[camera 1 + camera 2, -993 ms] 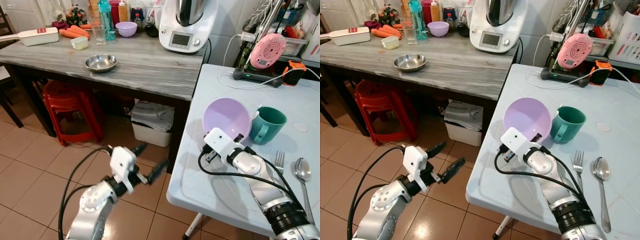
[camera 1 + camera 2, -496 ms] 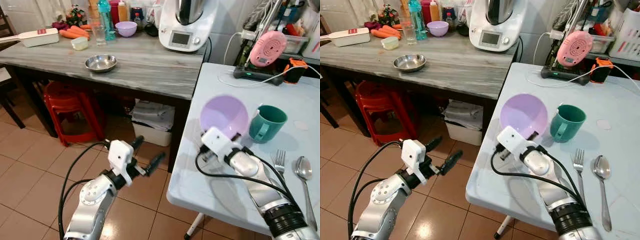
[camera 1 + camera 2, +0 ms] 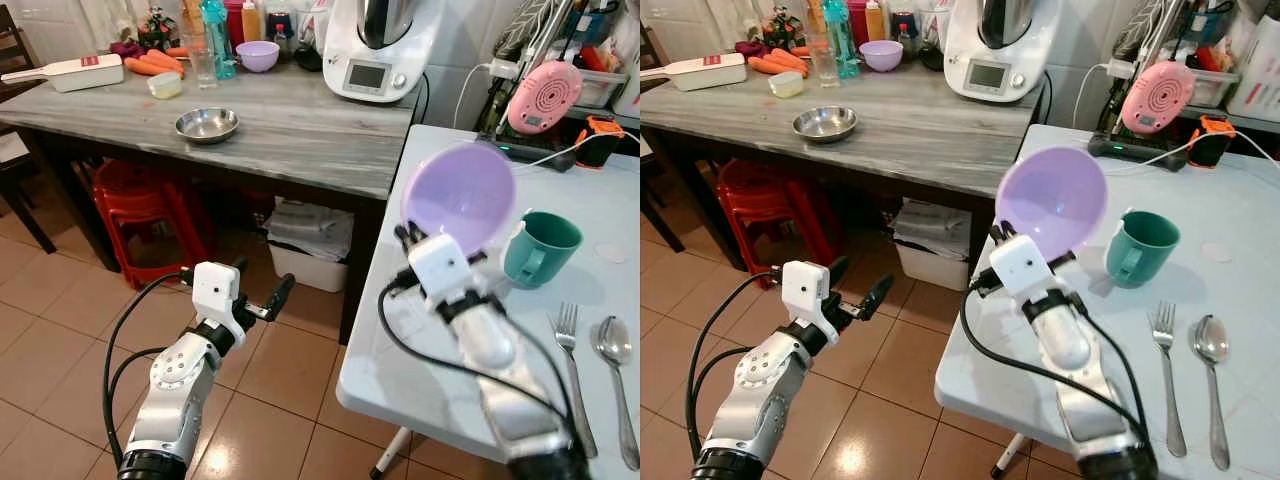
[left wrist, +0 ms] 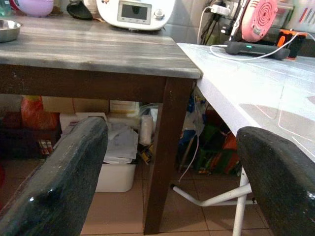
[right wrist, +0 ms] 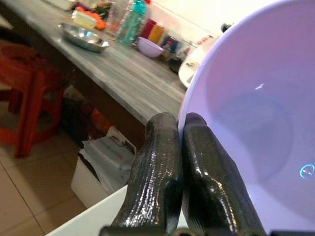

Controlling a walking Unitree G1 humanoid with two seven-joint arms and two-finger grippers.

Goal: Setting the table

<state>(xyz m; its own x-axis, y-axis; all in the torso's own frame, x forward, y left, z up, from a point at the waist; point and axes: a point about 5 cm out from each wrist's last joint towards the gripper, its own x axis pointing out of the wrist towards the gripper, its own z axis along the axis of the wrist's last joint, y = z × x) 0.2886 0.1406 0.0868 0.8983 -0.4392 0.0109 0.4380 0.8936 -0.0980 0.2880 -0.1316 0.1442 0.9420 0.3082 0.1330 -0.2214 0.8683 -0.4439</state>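
My right gripper (image 5: pixel 179 132) is shut on the rim of a lilac bowl (image 3: pixel 462 193), which it holds tilted in the air above the white table (image 3: pixel 400 350). On that table stand a teal mug (image 3: pixel 538 248), a fork (image 3: pixel 572 345) and a spoon (image 3: pixel 615 360) to the right of my arm. My left gripper (image 3: pixel 262 288) is open and empty, over the tiled floor beside the table's left edge. In the left wrist view its two black fingers (image 4: pixel 59 172) frame the dark table leg (image 4: pixel 165 147).
A grey wooden counter (image 3: pixel 290 125) at the left holds a steel dish (image 3: pixel 207 124), a small lilac bowl (image 3: pixel 258 54), bottles, carrots and a white kitchen machine (image 3: pixel 375 45). A red stool (image 3: pixel 135 205) and white bin (image 3: pixel 305 265) sit beneath. A pink device (image 3: pixel 545 97) stands at the white table's back.
My right gripper has lifted the lilac bowl off the table and tipped it up. The left arm has moved forward and to the left.
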